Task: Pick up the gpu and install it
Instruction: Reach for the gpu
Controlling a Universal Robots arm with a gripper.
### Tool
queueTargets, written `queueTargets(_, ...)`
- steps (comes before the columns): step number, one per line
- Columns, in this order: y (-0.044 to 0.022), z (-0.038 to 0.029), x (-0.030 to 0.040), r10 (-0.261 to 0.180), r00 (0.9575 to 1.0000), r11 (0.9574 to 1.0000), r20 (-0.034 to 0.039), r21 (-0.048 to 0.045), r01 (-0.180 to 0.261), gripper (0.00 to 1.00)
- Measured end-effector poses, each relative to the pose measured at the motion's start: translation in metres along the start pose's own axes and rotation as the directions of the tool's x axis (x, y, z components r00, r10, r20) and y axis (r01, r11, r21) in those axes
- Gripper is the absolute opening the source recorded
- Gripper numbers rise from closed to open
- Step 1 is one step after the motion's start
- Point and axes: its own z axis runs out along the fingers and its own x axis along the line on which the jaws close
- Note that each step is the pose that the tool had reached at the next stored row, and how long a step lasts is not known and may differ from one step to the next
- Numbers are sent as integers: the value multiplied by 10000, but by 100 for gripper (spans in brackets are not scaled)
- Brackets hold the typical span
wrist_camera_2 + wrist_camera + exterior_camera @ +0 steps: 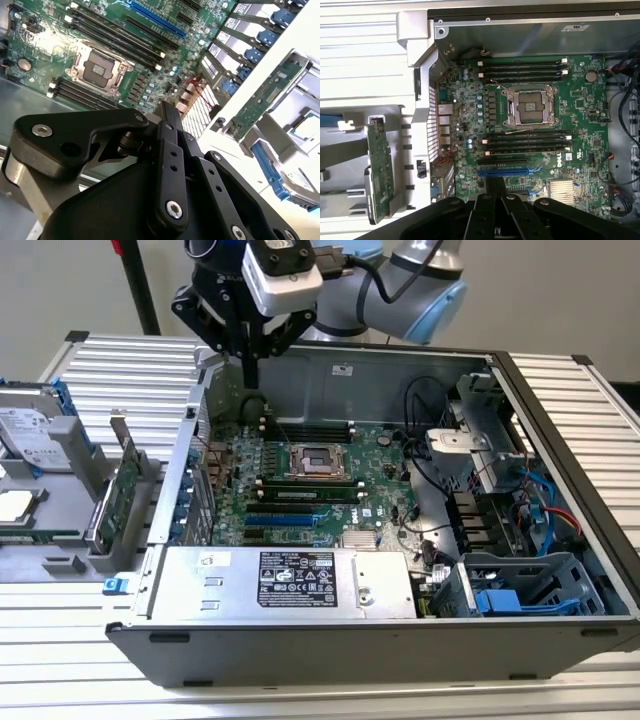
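Observation:
The gpu (124, 492) stands on edge in a grey holder (100, 540) outside the open computer case, on the exterior view's left. Its green face also appears in the first wrist view (380, 170) and the second wrist view (264, 98). My gripper (249, 372) hangs over the case's back corner on that side, above the motherboard (300, 475), apart from the card. In both wrist views the black fingers (169, 120) (495, 187) lie pressed together with nothing between them.
The case holds a grey power supply (290, 580) at the front, cables and a blue drive cage (525, 592) on the exterior view's right. A hard drive (30, 430) and a processor (14, 505) lie on the holder tray. Ribbed metal table (130, 360) surrounds everything.

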Motion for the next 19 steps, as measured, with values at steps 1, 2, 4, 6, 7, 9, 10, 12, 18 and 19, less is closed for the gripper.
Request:
queueTargets(1,0,0,5,-1,10000,10000,0,0,1,0)
queueTargets(2,-1,0,11,-3,10000,10000,0,-1,3,0)
queueTargets(4,-1,0,17,-6,10000,10000,0,0,6,0)
queueTargets(6,-2,0,22,-6,10000,10000,0,0,6,0)
queueTargets(7,-2,0,23,-6,10000,10000,0,0,6,0)
queueTargets(9,-2,0,23,-5,10000,10000,0,0,5,0)
queueTargets(10,-2,0,23,-6,10000,10000,0,0,6,0)
queueTargets(12,-2,-1,24,-6,10000,10000,0,0,6,0)
queueTargets(18,-2,0,25,-5,10000,10000,0,0,5,0)
queueTargets(19,-2,0,26,-6,10000,10000,0,-1,6,0)
